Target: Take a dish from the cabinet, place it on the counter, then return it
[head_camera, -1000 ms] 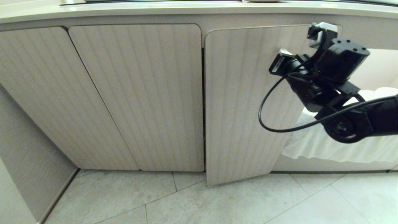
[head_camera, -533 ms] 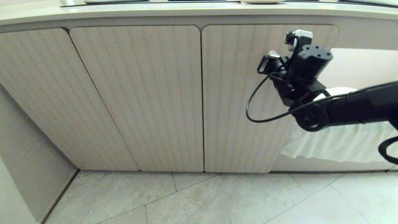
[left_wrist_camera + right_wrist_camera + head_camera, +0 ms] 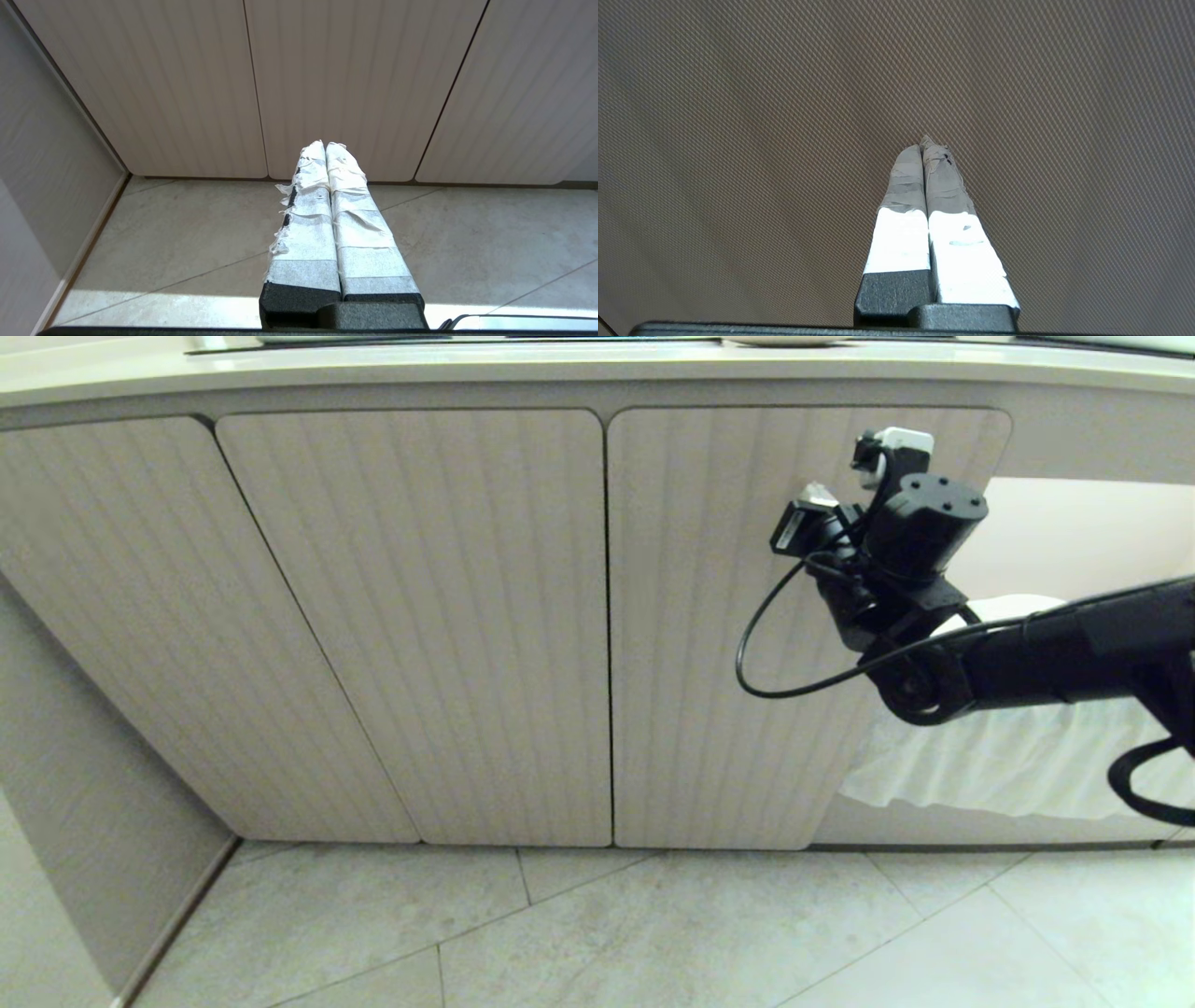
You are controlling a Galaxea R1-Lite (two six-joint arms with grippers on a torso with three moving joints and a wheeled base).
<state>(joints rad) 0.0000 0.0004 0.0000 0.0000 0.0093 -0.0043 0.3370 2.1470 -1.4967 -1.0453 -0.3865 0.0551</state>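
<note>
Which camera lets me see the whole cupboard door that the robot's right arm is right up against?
The head view: it shows the whole right-hand cabinet door, flush with its neighbours, with the right gripper against it. The right wrist view shows only a close patch of its surface behind the shut fingers. The left wrist view shows just its lower part.

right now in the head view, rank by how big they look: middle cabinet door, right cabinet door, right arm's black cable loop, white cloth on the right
1. Middle cabinet door and right cabinet door: about alike, and the arm hides part of the right one, so I won't rank them.
2. White cloth, partly hidden behind the arm.
3. Black cable loop.
</note>
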